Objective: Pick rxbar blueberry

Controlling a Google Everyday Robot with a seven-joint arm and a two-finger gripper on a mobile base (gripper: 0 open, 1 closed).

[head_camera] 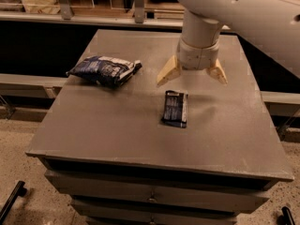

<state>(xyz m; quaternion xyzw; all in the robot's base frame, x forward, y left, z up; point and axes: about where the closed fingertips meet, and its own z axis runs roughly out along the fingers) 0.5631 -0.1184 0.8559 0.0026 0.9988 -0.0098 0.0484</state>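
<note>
No lettering can be read: the pale print on the small dark flat bar wrapper [175, 108] is illegible. The white gripper [192, 76] hangs upper centre, jaws spread.

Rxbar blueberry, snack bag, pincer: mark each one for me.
rxbar blueberry [175, 108], camera view, middle of the dark wrapper.
snack bag [104, 70], camera view, middle of the puffy bag.
pincer [191, 80], camera view, midway between its open fingertips, hovering just behind the bar.

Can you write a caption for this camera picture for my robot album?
Robot's open hand hovers just beyond the rxbar blueberry on a gray table, snack bag nearby.
</note>
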